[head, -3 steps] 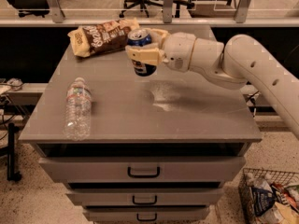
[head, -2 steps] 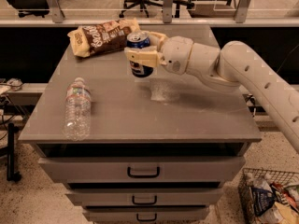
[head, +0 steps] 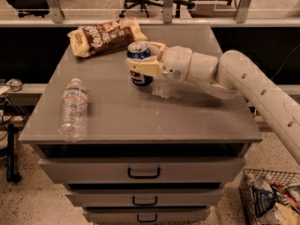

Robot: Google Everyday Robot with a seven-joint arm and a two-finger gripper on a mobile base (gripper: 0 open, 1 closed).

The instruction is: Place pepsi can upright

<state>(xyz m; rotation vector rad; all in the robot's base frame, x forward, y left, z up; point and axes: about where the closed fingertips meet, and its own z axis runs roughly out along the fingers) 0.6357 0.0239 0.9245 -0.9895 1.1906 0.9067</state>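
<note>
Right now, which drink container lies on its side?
The clear plastic water bottle, flat on the table; the pepsi can is upright, between the gripper's opening fingers near the table's middle.

The gripper (head: 140, 63), opening around the pepsi can (head: 140, 77), has come down. Before, the can hung level with the right end of the chip bag (head: 105, 36). Now it is lower and in front of the bag, upright as before.
</note>
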